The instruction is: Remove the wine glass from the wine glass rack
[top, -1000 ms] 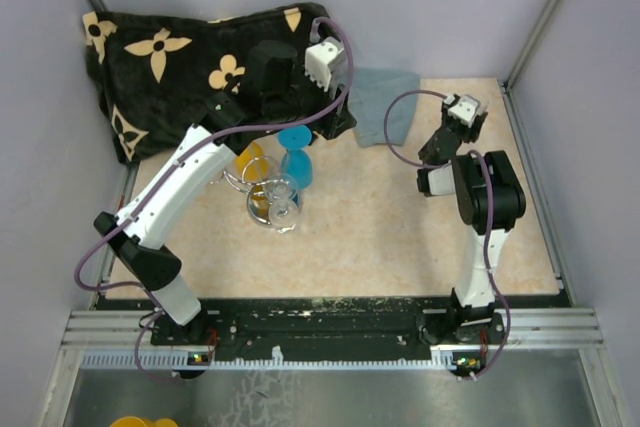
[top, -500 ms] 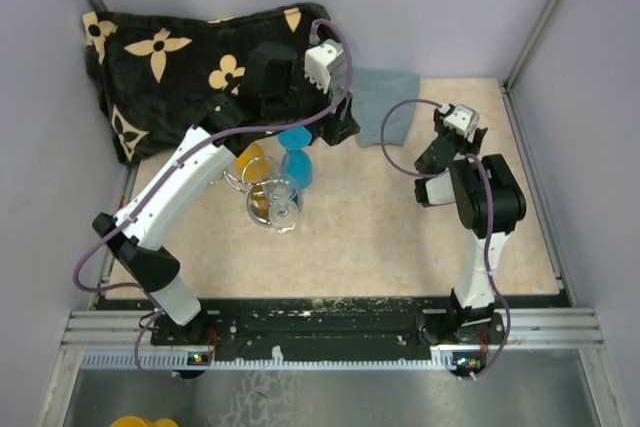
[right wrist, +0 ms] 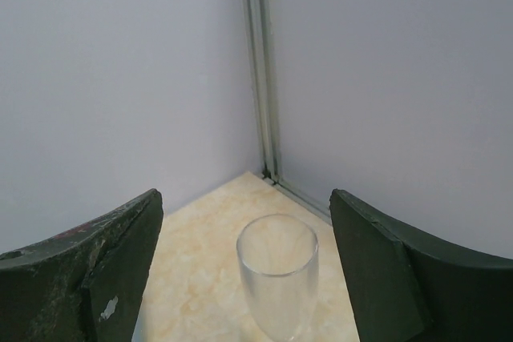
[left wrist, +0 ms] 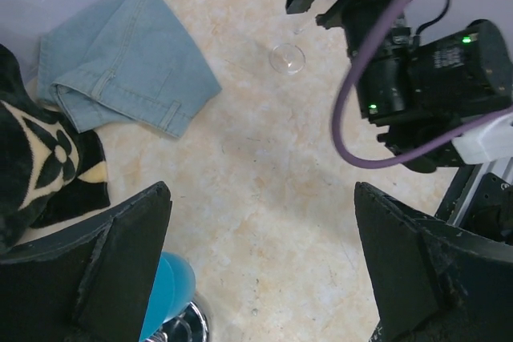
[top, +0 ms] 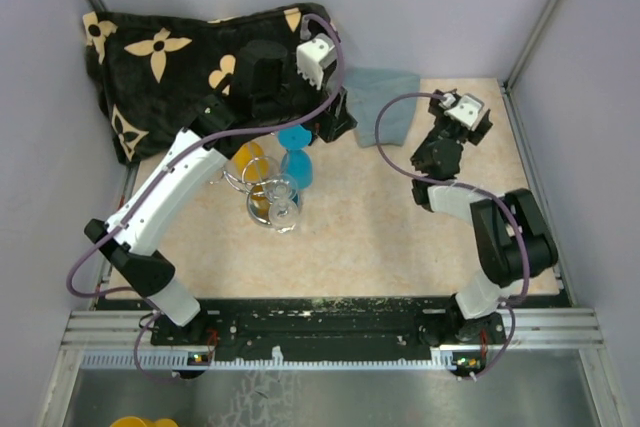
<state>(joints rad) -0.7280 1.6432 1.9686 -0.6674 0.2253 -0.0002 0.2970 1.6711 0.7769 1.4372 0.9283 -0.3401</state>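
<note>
The wine glass rack [top: 262, 190], a chrome wire stand, stands left of the table's middle with a yellow glass [top: 250, 161], a blue glass [top: 296, 152] and a clear glass [top: 281, 203] at it. A separate clear wine glass [right wrist: 277, 271] stands upright on the table toward the back right corner, apart from the rack. My right gripper [right wrist: 244, 278] is open with its fingers wide on either side of this glass and not touching it. The glass also shows in the left wrist view [left wrist: 287, 58]. My left gripper [left wrist: 264, 270] is open and empty above the table beside the blue glass [left wrist: 170, 287].
A folded denim cloth [top: 380, 97] lies at the back centre and a black flowered blanket [top: 170, 67] fills the back left. Walls and a metal corner post [right wrist: 260, 70] stand close behind the clear glass. The right arm [left wrist: 425, 78] fills the upper right of the left wrist view.
The right arm's elbow has swung down and to the right, while its wrist stays near the back right. The left wrist has shifted slightly left and back.
</note>
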